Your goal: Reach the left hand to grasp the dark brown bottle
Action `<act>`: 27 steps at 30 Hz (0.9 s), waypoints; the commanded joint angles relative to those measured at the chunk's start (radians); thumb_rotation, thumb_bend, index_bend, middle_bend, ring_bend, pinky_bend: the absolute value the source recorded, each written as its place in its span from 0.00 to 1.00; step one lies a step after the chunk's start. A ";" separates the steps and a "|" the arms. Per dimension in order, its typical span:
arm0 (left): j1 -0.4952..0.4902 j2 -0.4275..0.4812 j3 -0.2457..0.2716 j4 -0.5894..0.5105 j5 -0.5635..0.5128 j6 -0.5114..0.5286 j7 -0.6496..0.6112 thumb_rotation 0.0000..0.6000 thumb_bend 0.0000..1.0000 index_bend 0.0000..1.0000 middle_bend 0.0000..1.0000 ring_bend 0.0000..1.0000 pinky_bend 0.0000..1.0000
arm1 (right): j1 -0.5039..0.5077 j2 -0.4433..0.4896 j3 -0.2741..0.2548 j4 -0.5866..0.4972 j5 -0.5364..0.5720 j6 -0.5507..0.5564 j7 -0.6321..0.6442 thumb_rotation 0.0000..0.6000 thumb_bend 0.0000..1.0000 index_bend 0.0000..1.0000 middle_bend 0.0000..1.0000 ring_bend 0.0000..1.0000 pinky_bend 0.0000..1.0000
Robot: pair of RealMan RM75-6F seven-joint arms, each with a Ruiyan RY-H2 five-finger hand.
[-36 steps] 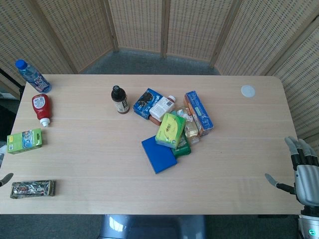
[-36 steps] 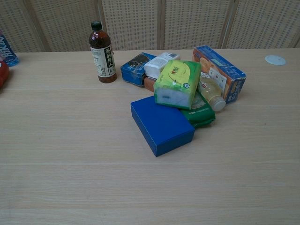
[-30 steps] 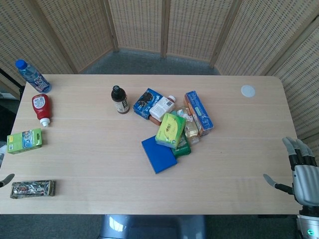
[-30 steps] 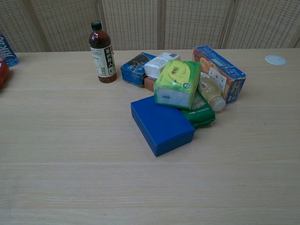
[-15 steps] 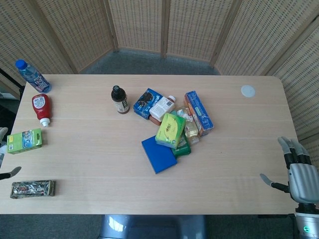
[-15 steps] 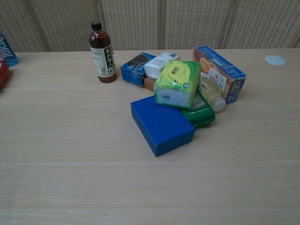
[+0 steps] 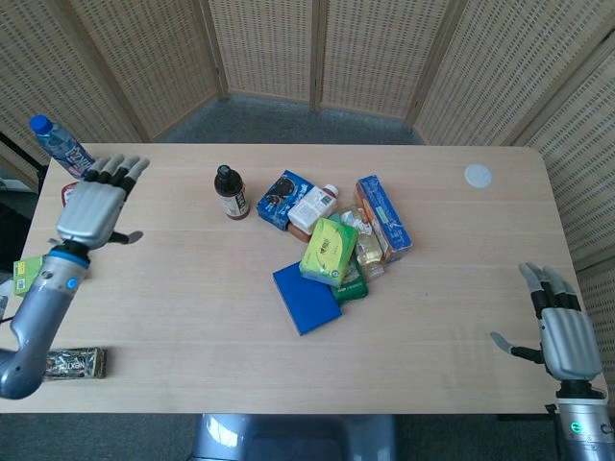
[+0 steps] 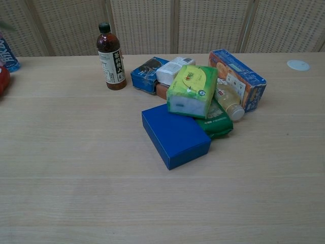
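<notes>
The dark brown bottle (image 7: 231,192) stands upright on the table, black cap on top, left of the pile of boxes; the chest view shows the bottle (image 8: 111,57) with a dark and white label. My left hand (image 7: 94,204) is raised over the table's left part, fingers spread, holding nothing, well to the left of the bottle. It covers the red ketchup bottle. My right hand (image 7: 557,331) hangs open off the table's right front corner. Only a blurred bit of my left hand shows in the chest view, at the upper left edge.
A pile lies right of the bottle: dark blue cookie box (image 7: 285,197), white-capped brown bottle with a white label (image 7: 312,207), green tissue pack (image 7: 329,251), blue flat box (image 7: 306,297), orange-blue carton (image 7: 383,217). At left are a blue-capped water bottle (image 7: 60,144), green carton (image 7: 28,272) and dark snack bar (image 7: 74,363). A white lid (image 7: 478,175) lies far right.
My left hand has risen from the table's left front edge and swung in over the table, now above the ketchup bottle. My right hand slid slightly left and toward the back.
</notes>
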 commanded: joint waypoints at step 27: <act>-0.510 -0.628 0.038 0.779 -0.542 -0.263 0.313 1.00 0.00 0.07 0.00 0.00 0.06 | 0.027 0.002 0.035 0.070 0.123 -0.075 0.087 0.86 0.00 0.00 0.00 0.00 0.00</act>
